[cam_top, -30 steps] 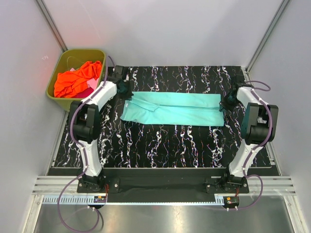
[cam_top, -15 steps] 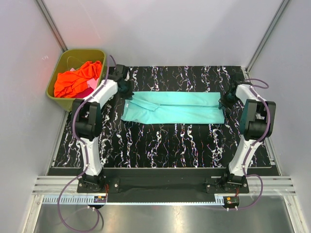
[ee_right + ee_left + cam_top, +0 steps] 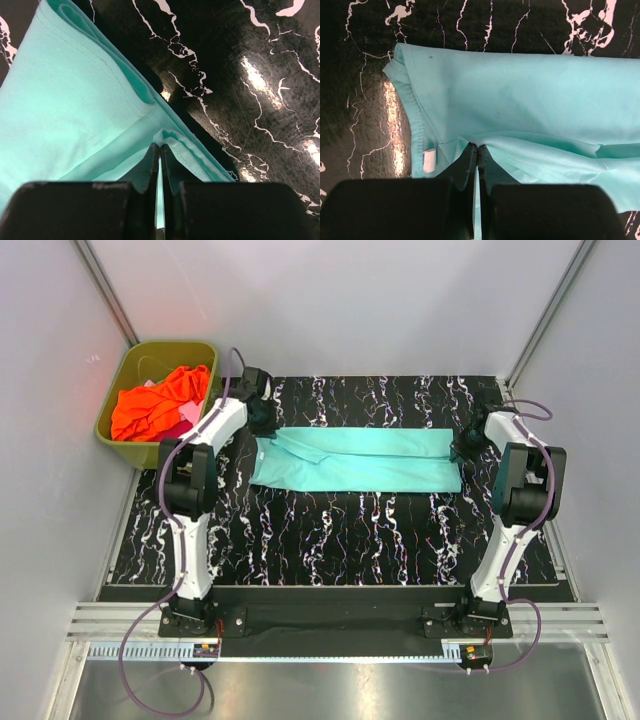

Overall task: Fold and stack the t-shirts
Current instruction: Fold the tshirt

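The teal t-shirt (image 3: 355, 460) lies stretched out as a long folded strip across the back half of the black marbled table (image 3: 330, 540). My left gripper (image 3: 262, 427) is shut on the shirt's cloth at its left, collar end; the left wrist view shows the cloth (image 3: 520, 100) pinched between the jaws (image 3: 478, 148). My right gripper (image 3: 458, 448) is shut on the hem at the right end; the right wrist view shows the hem (image 3: 65, 100) pinched at my gripper (image 3: 160, 146). The orange shirt (image 3: 160, 400) and a bit of the pink shirt (image 3: 183, 427) lie in the tub.
The olive-green tub (image 3: 150, 352) stands off the table's back left corner. Grey walls close in left, right and behind. The table's front edge carries both arm bases (image 3: 330, 620).
Both grippers moved slightly toward the back of the table, carrying the teal shirt along, and the strip is about as wide as before. Both stay shut on the cloth.
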Robot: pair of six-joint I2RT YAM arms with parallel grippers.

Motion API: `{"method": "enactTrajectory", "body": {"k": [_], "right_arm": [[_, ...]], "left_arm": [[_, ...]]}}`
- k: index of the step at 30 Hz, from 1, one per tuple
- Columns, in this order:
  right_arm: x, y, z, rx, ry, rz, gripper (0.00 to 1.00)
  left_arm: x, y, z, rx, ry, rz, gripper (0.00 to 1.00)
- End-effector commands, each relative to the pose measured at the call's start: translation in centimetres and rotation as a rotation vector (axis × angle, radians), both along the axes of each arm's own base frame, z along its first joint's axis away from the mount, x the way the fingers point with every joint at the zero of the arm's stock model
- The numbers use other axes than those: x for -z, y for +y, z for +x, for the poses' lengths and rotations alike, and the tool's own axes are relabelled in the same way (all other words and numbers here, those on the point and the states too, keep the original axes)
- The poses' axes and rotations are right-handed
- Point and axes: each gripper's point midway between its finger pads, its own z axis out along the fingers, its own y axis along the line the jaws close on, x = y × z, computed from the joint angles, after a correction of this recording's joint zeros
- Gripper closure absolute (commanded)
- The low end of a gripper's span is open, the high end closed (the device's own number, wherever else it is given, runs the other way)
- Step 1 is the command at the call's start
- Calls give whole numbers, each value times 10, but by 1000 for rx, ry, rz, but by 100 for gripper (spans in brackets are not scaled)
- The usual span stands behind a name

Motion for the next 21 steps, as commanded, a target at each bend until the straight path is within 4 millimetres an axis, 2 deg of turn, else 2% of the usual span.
{"method": "enactTrajectory", "body": {"k": [1, 3, 4, 5, 6, 7, 8, 11, 13, 14, 15, 17, 18, 20, 21], "right_arm": [[-9, -2, 12, -18, -30, -14, 93], [-16, -2, 15, -20, -45, -16, 91], [-22, -4, 16, -17, -55, -20, 85], [-27, -4, 16, -13, -61, -25, 82], [-31, -6, 11, -3, -50, -36, 79], [-43, -7, 9, 9, -67, -43, 75], [-46, -8, 4, 20, -62, -48, 73], [-61, -1, -5, 29, -89, -34, 70], [-62, 18, -11, -22, -96, -2, 70], [-56, 31, -16, -51, -83, 29, 70], [-54, 43, -16, -85, -87, 45, 70], [-39, 59, -23, -126, -57, 77, 71], [-36, 65, -22, -145, -65, 98, 72], [-19, 73, -30, -164, -31, 115, 72], [-13, 74, -30, -166, -30, 117, 72]], "left_arm": [[-17, -3, 15, 18, -55, -21, 96], [-26, 0, 22, 11, -84, -6, 91], [-30, 4, 24, 0, -97, 15, 88], [-37, 7, 26, -5, -113, 25, 78], [-53, 9, 28, -7, -147, 36, 70], [-60, 11, 26, -6, -155, 43, 61], [-79, 16, 25, -13, -197, 64, 52], [-90, 20, 10, -14, -200, 75, 47], [-96, 14, -10, 10, -189, 55, 46], [-109, 10, -21, 8, -205, 38, 47], [-95, 9, -36, 10, -163, 35, 49], [-99, -6, -56, 43, -147, -35, 50], [-83, -13, -73, 64, -98, -41, 52], [-77, -30, -92, 101, -73, -92, 55], [-61, -33, -103, 109, -37, -103, 55]]}}
